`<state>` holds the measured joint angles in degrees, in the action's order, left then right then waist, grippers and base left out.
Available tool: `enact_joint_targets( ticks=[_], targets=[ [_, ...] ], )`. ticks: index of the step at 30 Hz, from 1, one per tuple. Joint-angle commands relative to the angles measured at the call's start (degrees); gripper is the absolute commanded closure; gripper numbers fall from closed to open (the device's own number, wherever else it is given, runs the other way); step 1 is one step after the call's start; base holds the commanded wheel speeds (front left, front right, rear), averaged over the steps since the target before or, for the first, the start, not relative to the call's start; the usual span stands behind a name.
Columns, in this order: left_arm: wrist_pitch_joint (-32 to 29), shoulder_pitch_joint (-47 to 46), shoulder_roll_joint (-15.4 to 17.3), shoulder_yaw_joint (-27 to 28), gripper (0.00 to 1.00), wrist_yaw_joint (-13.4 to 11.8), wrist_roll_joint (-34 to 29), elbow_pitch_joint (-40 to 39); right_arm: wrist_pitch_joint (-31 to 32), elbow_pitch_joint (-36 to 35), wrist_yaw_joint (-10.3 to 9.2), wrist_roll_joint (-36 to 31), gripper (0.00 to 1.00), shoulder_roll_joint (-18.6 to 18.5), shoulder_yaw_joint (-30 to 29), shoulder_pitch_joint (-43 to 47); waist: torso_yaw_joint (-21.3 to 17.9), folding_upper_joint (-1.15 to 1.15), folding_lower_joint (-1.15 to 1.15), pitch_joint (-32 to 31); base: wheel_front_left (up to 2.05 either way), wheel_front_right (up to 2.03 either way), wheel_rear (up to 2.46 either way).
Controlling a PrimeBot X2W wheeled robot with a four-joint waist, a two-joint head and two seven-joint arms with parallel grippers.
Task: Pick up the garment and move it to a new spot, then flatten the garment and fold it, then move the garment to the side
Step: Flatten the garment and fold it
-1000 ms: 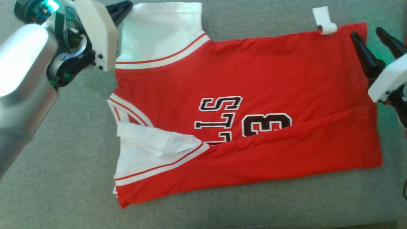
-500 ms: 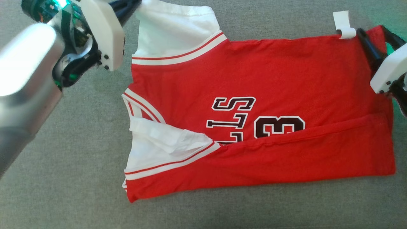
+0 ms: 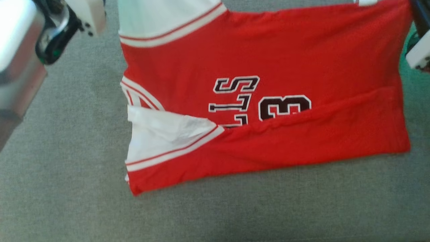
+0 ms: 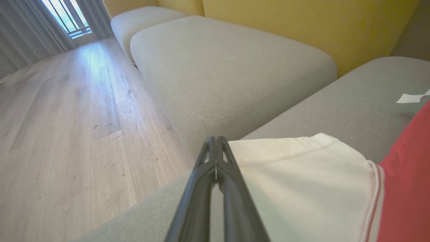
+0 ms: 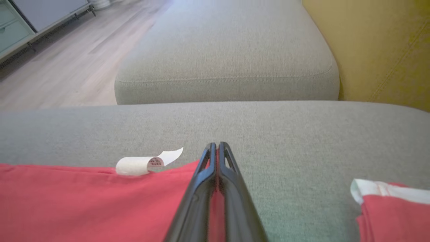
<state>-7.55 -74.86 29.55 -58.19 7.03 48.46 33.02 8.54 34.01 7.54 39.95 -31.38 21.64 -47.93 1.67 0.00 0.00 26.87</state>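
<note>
The garment (image 3: 268, 50) is a red jersey with white sleeves and dark lettering, spread on a grey sofa cushion (image 3: 67, 188) with its near long edge folded over. At its far left corner, my left gripper (image 4: 216, 139) is shut on the edge of the white sleeve (image 4: 302, 188). At the far right corner, my right gripper (image 5: 217, 145) is shut on the red hem (image 5: 84, 201), and red cloth shows between its fingers. A curled white label (image 5: 141, 164) sticks out of the hem just left of those fingers.
My left forearm (image 3: 16, 50) crosses the head view's upper left. More seat cushions (image 4: 228, 67) adjoin this one, with a yellow backrest (image 4: 302, 20) behind them. A wooden floor (image 4: 67, 117) lies beyond the cushion's edge. Bare grey cushion stretches in front of the garment.
My right gripper has gone from open beside the hem corner to shut on it. The head view has shifted, so the garment's far edge now runs off the top.
</note>
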Motion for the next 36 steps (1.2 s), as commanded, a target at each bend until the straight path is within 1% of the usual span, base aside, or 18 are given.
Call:
enact_joint_targets(
  ticks=[1, 6, 10, 16, 20, 24, 27, 32, 36],
  targets=[
    [1.4, -4.9, 1.8, 3.2, 1.00, -0.2, -0.3, 0.1, -1.2, -1.2, -0.05, 0.8, 1.00, -1.7, 0.3, -1.2, 0.0, 0.00, 0.00, -0.3, 0.00, 0.00, 0.00],
    [5.1, -5.9, 0.9, 3.3, 1.00, 0.1, -0.4, 1.7, -3.0, -0.9, -0.05, 1.3, 1.00, -2.7, 0.6, -2.3, 0.3, 0.00, 0.00, -1.1, 0.00, 0.00, 0.00],
    [6.4, -4.0, 0.8, 2.5, 1.00, 0.3, 0.8, 1.0, -3.5, -1.3, -0.05, 2.7, 1.00, -3.3, 1.3, -0.4, 0.9, 0.00, 0.00, -2.2, 0.00, 0.00, 0.00],
    [8.2, 1.7, 3.5, 1.6, 1.00, 0.3, 2.7, -3.9, -4.7, -2.9, -0.05, 5.2, 1.00, -5.0, 1.5, 5.0, 2.3, 0.00, 0.00, -4.0, 0.00, 0.00, 0.00],
    [8.9, 5.5, 5.6, 1.6, 1.00, -0.7, 3.5, -7.8, -5.2, -4.3, -0.05, 6.2, 1.00, -6.0, 1.2, 8.1, 2.8, 0.00, 0.00, -4.8, 0.00, 0.00, 0.00],
    [9.7, 11.7, 9.0, 1.3, 1.00, -3.6, 4.5, -14.9, -6.1, -6.1, -0.05, 7.2, 1.00, -7.2, 0.4, 12.3, 3.3, 0.00, 0.00, -6.0, 0.00, 0.00, 0.00],
    [10.9, 16.7, 12.2, 0.9, 1.00, -7.2, 3.9, -20.8, -6.3, -7.4, -0.05, 7.9, 1.00, -7.7, -0.1, 15.7, 3.6, 0.00, 0.00, -7.0, 0.00, 0.00, 0.00],
    [12.6, 25.8, 16.3, 0.6, 1.00, -13.3, 5.6, -30.8, -6.6, -9.8, -0.05, 8.5, 1.00, -8.5, -1.9, 21.6, 4.0, 0.00, 0.00, -8.4, 0.00, 0.00, 0.00],
    [14.0, 31.8, 19.2, 0.0, 1.00, -18.0, 5.8, -37.0, -6.6, -11.6, -0.05, 8.7, 1.00, -8.7, -3.4, 26.1, 4.3, 0.00, 0.00, -9.3, 0.00, 0.00, 0.00]
  ],
)
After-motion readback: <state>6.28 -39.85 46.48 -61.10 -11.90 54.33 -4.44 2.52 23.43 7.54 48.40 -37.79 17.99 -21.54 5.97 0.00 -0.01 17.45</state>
